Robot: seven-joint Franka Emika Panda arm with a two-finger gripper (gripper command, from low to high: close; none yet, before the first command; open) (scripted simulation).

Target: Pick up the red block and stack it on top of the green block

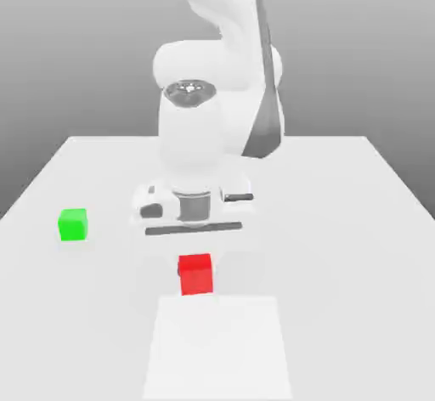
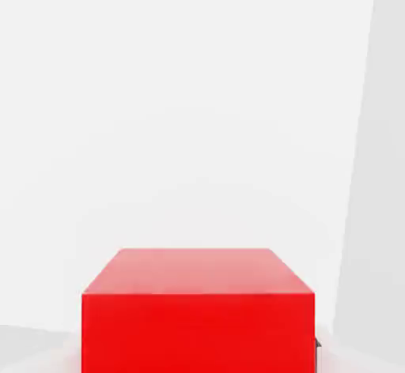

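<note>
The red block [image 1: 195,275] rests on the white table, in the middle near the front. My white hand hangs straight over it, and my gripper [image 1: 196,256] is down around the block, shut on it. In the hand view the red block [image 2: 198,316] sits very close, with its top face and one side showing. The green block [image 1: 72,224] stands alone on the table toward the exterior view's left, well apart from the red block and a little farther back.
The white table [image 1: 340,221] stretches wide on both sides. A paler rectangular patch [image 1: 217,348] lies on it in front of the red block. The arm's bulky base and links [image 1: 212,93] rise behind the hand.
</note>
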